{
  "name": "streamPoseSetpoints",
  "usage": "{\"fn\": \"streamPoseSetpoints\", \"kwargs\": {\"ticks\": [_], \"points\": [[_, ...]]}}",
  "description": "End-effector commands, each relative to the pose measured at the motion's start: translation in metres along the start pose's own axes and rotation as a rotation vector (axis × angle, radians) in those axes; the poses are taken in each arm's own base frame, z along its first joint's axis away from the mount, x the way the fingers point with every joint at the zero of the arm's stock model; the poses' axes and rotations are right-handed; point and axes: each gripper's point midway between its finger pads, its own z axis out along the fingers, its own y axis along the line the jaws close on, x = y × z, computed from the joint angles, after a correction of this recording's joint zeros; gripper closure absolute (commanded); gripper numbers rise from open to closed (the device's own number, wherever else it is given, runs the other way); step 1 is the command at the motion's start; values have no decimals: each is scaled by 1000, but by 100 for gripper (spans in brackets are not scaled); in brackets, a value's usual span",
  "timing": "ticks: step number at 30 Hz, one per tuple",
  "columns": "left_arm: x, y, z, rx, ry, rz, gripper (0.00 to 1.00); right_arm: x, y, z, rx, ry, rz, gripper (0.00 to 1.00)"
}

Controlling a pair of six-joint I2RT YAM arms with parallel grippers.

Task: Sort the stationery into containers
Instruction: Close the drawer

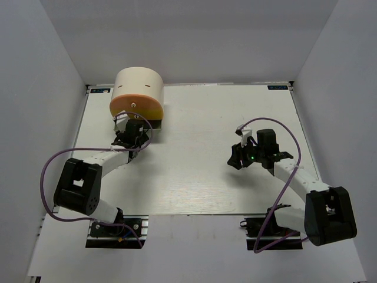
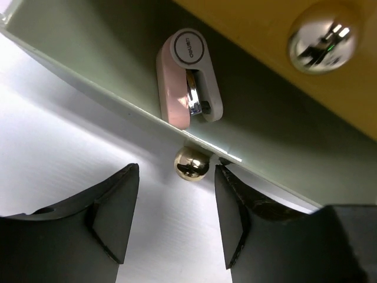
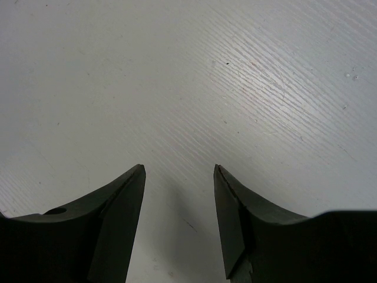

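Note:
The cream cylindrical container [image 1: 138,85] stands at the back left of the table, with an orange drawer tier [image 1: 136,107] at its front. In the left wrist view a lower drawer [image 2: 100,53] is pulled out, and a pinkish-white stapler [image 2: 187,76] lies on its pale green floor. That drawer's gold knob [image 2: 192,163] sits just beyond the tips of my left gripper [image 2: 177,171], which is open and holds nothing. A second shiny knob [image 2: 323,35] shows on the yellow tier above. My right gripper [image 3: 179,171] hangs open over bare table at centre right [image 1: 235,157]. No other stationery is in view.
White table [image 1: 194,177] enclosed by grey walls on the left, right and back. The left arm [image 1: 94,165] reaches up to the container's front. The right arm [image 1: 294,177] bends in from the lower right, with purple cables looping along both.

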Motion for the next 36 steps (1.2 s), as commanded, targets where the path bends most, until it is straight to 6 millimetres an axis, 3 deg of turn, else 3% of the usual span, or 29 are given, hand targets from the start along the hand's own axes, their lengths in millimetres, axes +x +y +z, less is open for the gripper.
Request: {"fn": "streamPoseSetpoints", "kwargs": {"ticks": [1,5,14,36], "points": [[-30,-15,2,30,-104,-87,35,1,-3,2,3,4,-16,44],[-39,-19,5,48,-133,-143,35,2,-4,1,7,6,-14,44],[-30,-23,18,31,-123,-248,35,3,-5,2,7,14,-18,44],[-39,-46,39,50,-140,-457,35,3,-7,2,16,22,-33,44]]}}
